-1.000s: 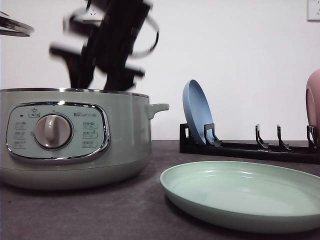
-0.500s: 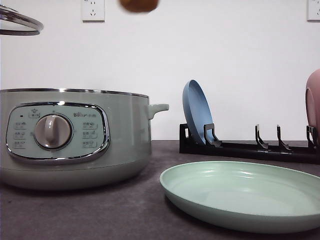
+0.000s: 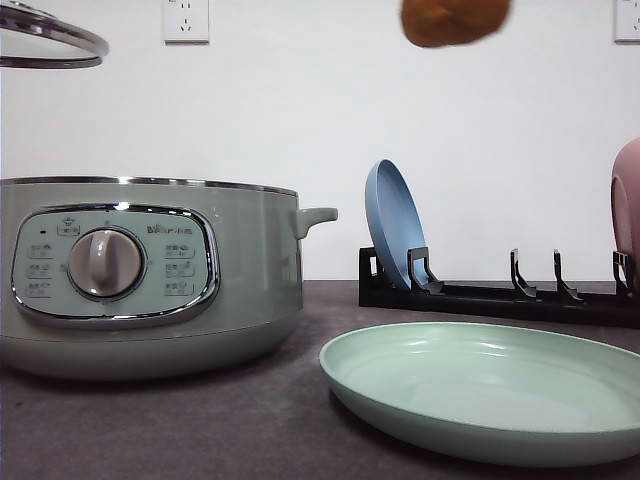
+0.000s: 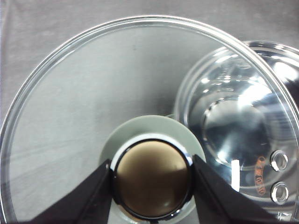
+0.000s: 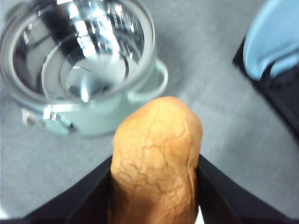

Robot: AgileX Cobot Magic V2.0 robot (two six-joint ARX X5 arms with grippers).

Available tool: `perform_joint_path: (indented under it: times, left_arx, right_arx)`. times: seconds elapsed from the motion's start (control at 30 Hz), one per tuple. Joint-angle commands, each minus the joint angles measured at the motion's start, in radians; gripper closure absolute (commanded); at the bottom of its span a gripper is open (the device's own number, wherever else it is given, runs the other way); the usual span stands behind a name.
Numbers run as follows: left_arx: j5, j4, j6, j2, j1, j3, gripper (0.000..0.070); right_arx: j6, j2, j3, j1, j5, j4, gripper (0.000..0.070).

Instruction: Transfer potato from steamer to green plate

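Carrying step under way, judged from the layout: the surface (image 3: 200, 430) is dark and matte, with the steamer (image 3: 150, 270) standing open at front left, its bowl bare and shiny in the right wrist view. Green plate (image 3: 490, 395) lies flat on the surface to the right of the steamer, near it but not touching, front rim toward the camera. Behind the plate, a black rack (image 3: 500, 295) holds a blue plate (image 3: 392, 222) on edge; a pink dish (image 3: 628, 205) shows at the far right edge. Glass lid (image 3: 50, 40) hangs high at upper left; the left tool (image 4: 152, 186) is clamped on the lid's knob (image 4: 152, 179), one finger each side. Potato (image 3: 455, 20) is high in the air, above the plate's left half and clear of the steamer. Right tool (image 5: 154, 186) is closed on the potato, dark fingers pressed to both flanks. To finish well, in my judgement: travel a little further right until the potato is over the plate's middle, descend straight, release only once the potato is low over the plate floor so it cannot roll to the rim. Lumpy oval shape suggests a roll risk if dropped from height. Keep the lid parked well aside.
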Motion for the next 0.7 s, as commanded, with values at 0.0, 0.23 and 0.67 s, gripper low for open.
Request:
perform_joint_path:
  times: [0.0, 0.23, 0.67]
  left_arx:
    - [0.010, 0.042, -0.003, -0.006, -0.008, 0.025, 0.0699]
    - [0.012, 0.042, -0.003, -0.006, -0.029, 0.025, 0.0699]
    - [0.034, 0.048, -0.003, -0.006, -0.033, 0.025, 0.0699]
  right_arx:
    - [0.079, -0.033, -0.071, 0.005, 0.001, 0.046, 0.0514]
    - [0.207, -0.126, -0.309, 0.006, 0.001, 0.171, 0.0514]
    - [0.381, -0.066, -0.645, 0.027, 0.004, 0.503, 0.0514]
